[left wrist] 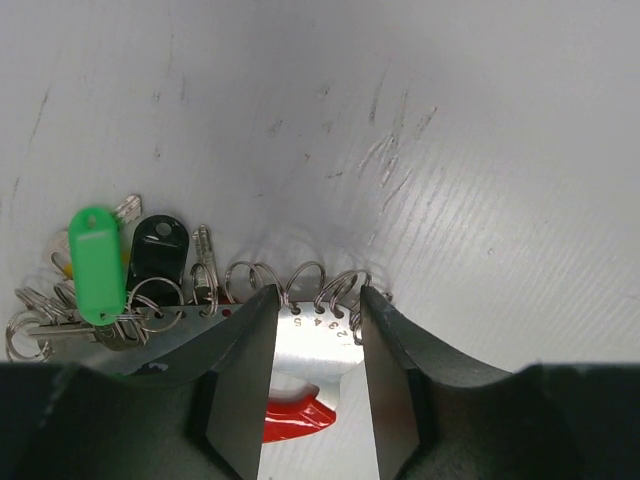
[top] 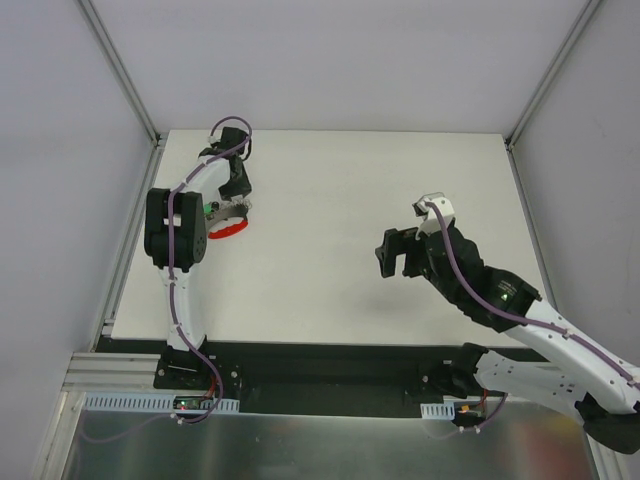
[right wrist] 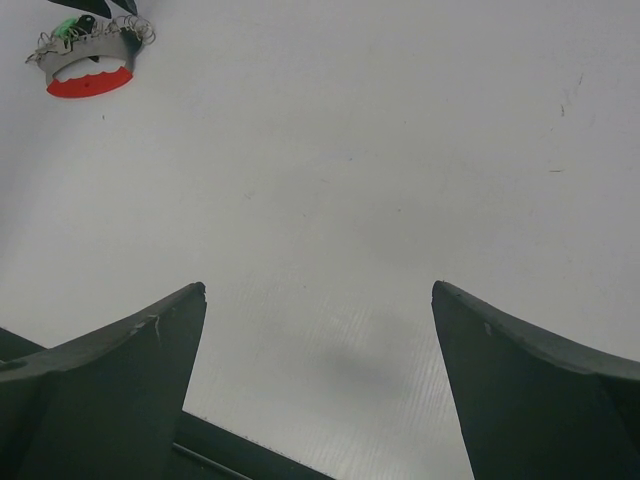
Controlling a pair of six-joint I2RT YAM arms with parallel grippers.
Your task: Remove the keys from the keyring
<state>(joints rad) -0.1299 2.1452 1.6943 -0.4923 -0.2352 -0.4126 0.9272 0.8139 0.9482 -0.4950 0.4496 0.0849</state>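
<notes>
My left gripper [left wrist: 318, 295] is down at the far left part of the table [left wrist: 450, 150], right over the keyring [left wrist: 315, 325]. Seen up close, the keyring is a silvery strip stamped with small digits. It has a row of thin wire loops [left wrist: 305, 275] along its far edge and a curved red grip [left wrist: 295, 418] on its near side. My two left fingers [left wrist: 240, 380] stand a modest way apart, and the numbered stretch of the strip shows bright in the gap between them. The strip runs on past the left fingertip, still in sight, and ends at the right one. I cannot tell whether I am pinching it or only sitting over it.

The keys [left wrist: 100, 300] hang in a bunch at the left end of the strip, lying flat on the table just beside my left finger. In the bunch I see a green tag [left wrist: 97, 255], a black tag [left wrist: 158, 250], a bit of yellow behind the green, and a few bare silver keys. All of them are on their loops.

My right gripper [right wrist: 318, 288] is spread wide and holds nothing, with only bare white table between its fingers. It hangs over the right half of the table, well apart from the keyring. From that wrist the keyring is small in the upper left corner, with its red grip towards me.
</notes>
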